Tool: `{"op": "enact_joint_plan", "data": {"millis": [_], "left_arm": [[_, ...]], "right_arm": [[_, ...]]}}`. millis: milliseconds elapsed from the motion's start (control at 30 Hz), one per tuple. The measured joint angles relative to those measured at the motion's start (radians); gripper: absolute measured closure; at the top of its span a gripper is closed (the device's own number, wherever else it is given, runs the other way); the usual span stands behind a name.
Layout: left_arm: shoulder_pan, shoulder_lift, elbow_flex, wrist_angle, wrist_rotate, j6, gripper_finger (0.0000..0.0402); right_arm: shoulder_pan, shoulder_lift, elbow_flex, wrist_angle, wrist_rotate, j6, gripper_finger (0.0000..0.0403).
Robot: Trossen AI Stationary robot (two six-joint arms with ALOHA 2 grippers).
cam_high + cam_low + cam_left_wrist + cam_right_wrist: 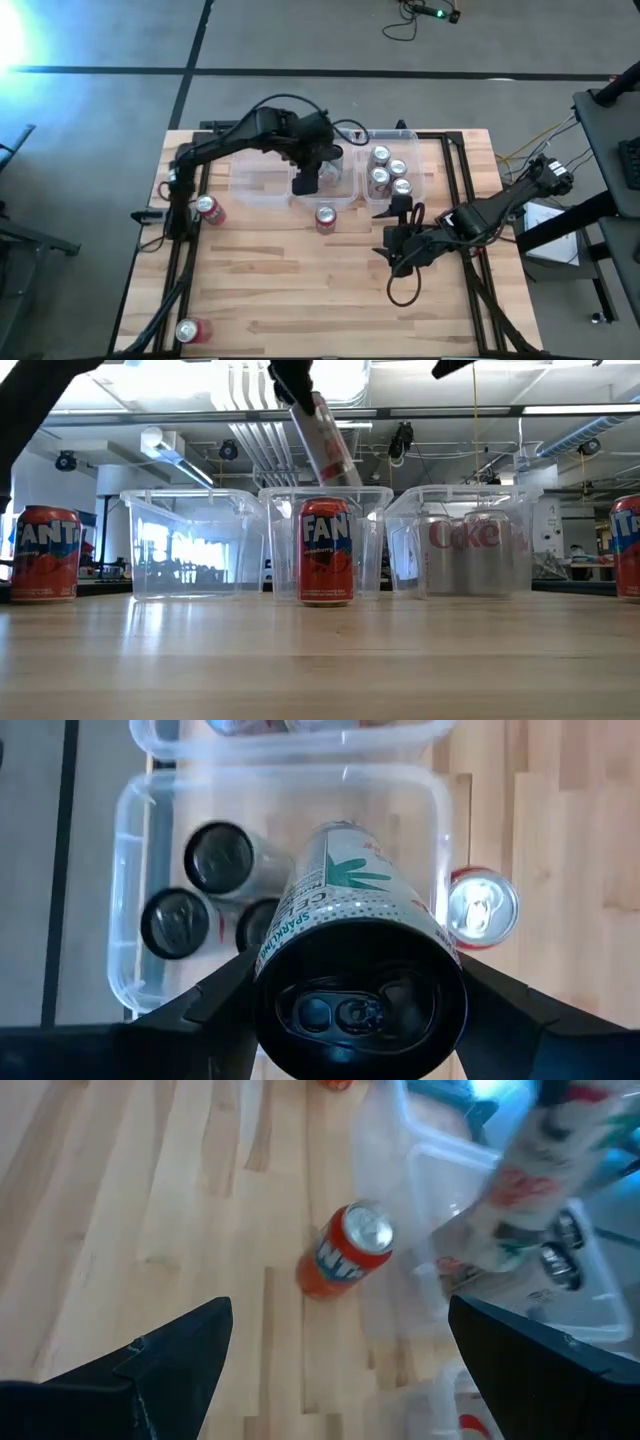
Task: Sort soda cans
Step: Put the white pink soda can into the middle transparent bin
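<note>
My left gripper (307, 182) is shut on a white soda can (345, 890) with a green leaf print and a black top. It holds the can tilted above the middle clear bin (345, 195), where three black-topped cans (218, 857) stand. A red Fanta can (325, 218) stands on the table just in front of that bin. Silver Coke cans (388, 170) fill the right bin. Another red can (207, 208) stands at the left, and one (190, 330) stands near the front left corner. My right gripper (393, 240) hangs open over the table, right of the Fanta can (350, 1250). My left gripper pinches the white can's side wall (275, 955) near its black top end between its two fingers (205, 1005). The fingers slant down from above, one on each side. The can is lifted clear over the middle bin, tilted with its bottom end (342, 475) lowest.
The left clear bin (262, 180) shows no cans. The three bins stand in a row at the table's far side. Bare wooden tabletop (300, 290) lies in front of them. Black frame rails (470, 200) run along both table sides.
</note>
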Motion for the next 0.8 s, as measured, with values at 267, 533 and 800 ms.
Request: {"op": "enact_joint_plan", "data": {"millis": [267,533,800], "left_arm": [[0.012,0.04,-0.036,-0.022,0.003,0.016,0.0163],[0.022,0.039,-0.058,0.041,0.0,0.022,0.0163],[0.03,0.04,-0.119,0.095,0.042,0.038,0.0163]], "right_arm": [[0.0,0.0,-0.042,0.002,-0.008,0.032,0.0035],[0.0,0.0,-0.064,0.007,-0.006,0.054,0.0035],[0.0,0.0,-0.069,0.01,-0.005,0.076,0.0035]]}}
